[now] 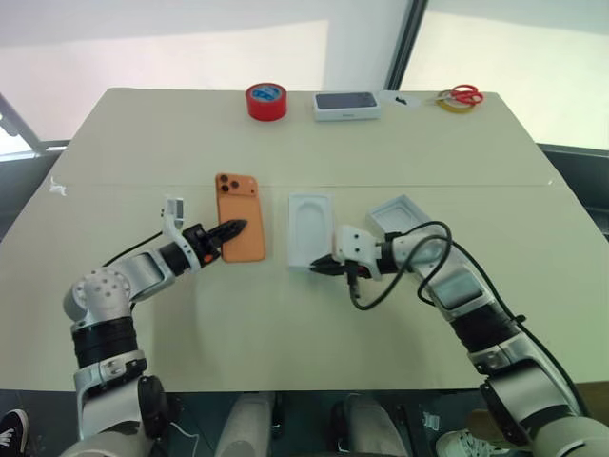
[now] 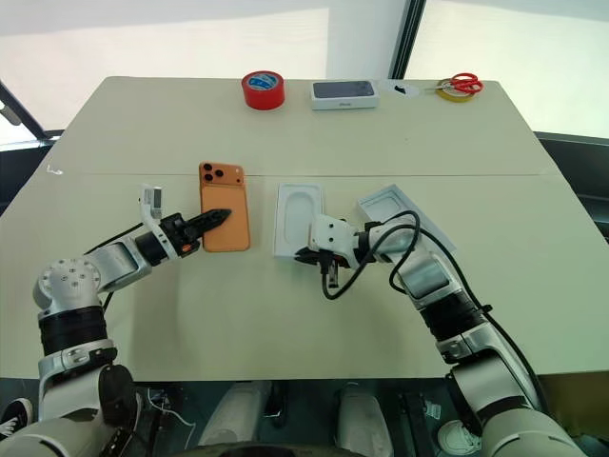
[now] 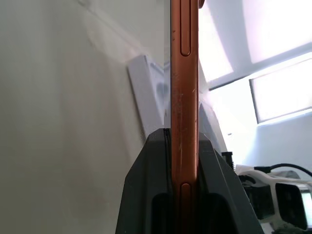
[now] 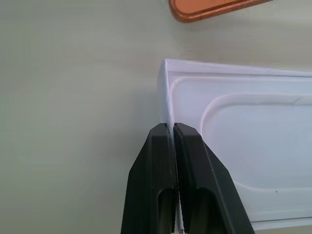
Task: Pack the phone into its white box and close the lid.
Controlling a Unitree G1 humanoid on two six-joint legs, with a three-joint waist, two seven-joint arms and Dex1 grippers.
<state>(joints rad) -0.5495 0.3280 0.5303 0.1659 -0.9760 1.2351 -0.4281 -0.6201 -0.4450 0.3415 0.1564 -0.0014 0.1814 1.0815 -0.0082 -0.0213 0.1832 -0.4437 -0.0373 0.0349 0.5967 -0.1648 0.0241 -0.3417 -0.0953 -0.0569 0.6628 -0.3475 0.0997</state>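
The orange phone [image 1: 240,211] is held up off the table, back-up, left of centre, its camera cluster at the far corner. My left gripper [image 1: 233,228] is shut on its near left edge; in the left wrist view the phone [image 3: 184,73] stands edge-on between the fingers. The white box [image 1: 309,228], open with its white moulded liner showing, lies just right of the phone. My right gripper [image 1: 317,268] is shut on the box's near wall, and the right wrist view shows the fingers [image 4: 156,161] pinching that thin wall [image 4: 166,92]. The lid [image 1: 403,213] lies right of the box, partly behind my right arm.
Along the far edge of the table sit a red tape roll [image 1: 266,101], a white box printed with a dark phone picture [image 1: 347,105], and red-handled scissors [image 1: 463,94] on a yellow roll. A black cable [image 1: 381,295] loops off my right wrist.
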